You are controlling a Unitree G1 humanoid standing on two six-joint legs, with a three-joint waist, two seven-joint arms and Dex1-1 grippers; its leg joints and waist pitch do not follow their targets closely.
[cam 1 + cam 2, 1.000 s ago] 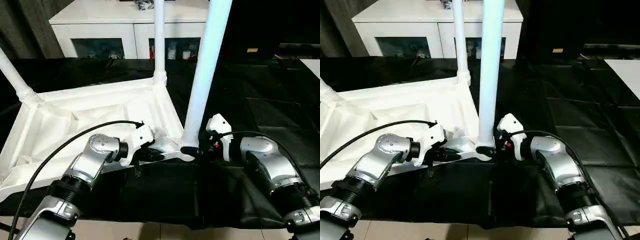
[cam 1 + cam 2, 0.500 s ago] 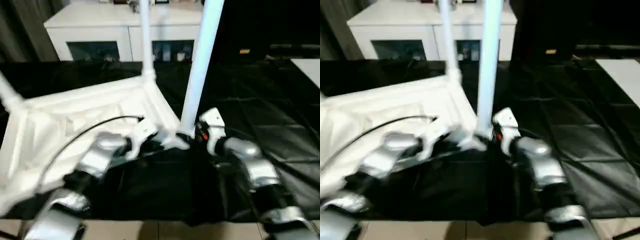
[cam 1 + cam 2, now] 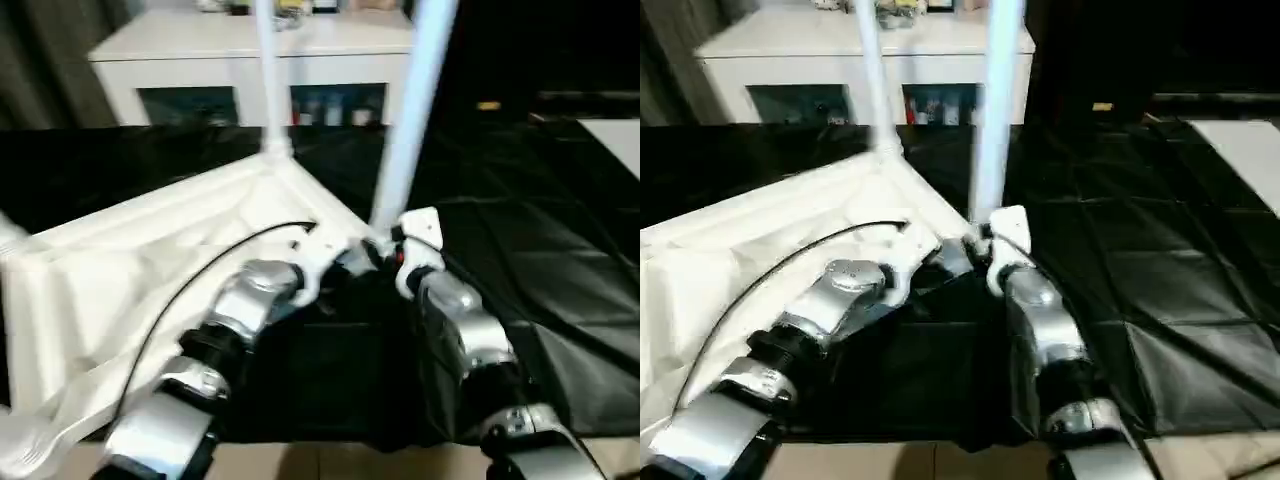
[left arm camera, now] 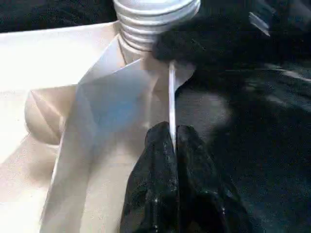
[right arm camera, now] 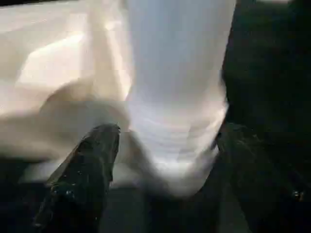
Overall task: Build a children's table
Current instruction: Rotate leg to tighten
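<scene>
The white table top (image 3: 150, 260) lies upside down on the black cloth, its ribs facing up. One leg (image 3: 268, 70) stands in the far corner socket and another leg (image 3: 405, 130) rises from the near corner between my arms. A third leg (image 3: 12, 235) shows at the left edge. My left gripper (image 4: 171, 145) is shut on the thin rim of the top, right beside the near socket (image 4: 155, 19). My right gripper (image 5: 167, 133) is open around the ribbed base of the near leg (image 5: 175, 97), with one black finger (image 5: 92, 165) on each side.
A white cabinet with dark glass doors (image 3: 200, 60) stands behind the work. Black cloth (image 3: 520, 230) covers the surface to the right, with a flat white board (image 3: 620, 135) at the right edge. Light floor (image 3: 1200, 460) shows below the cloth's front edge.
Both arms have stretched forward, and the table's near corner with its leg has swung away from me. The far leg has shifted left. The view has also tilted a little.
</scene>
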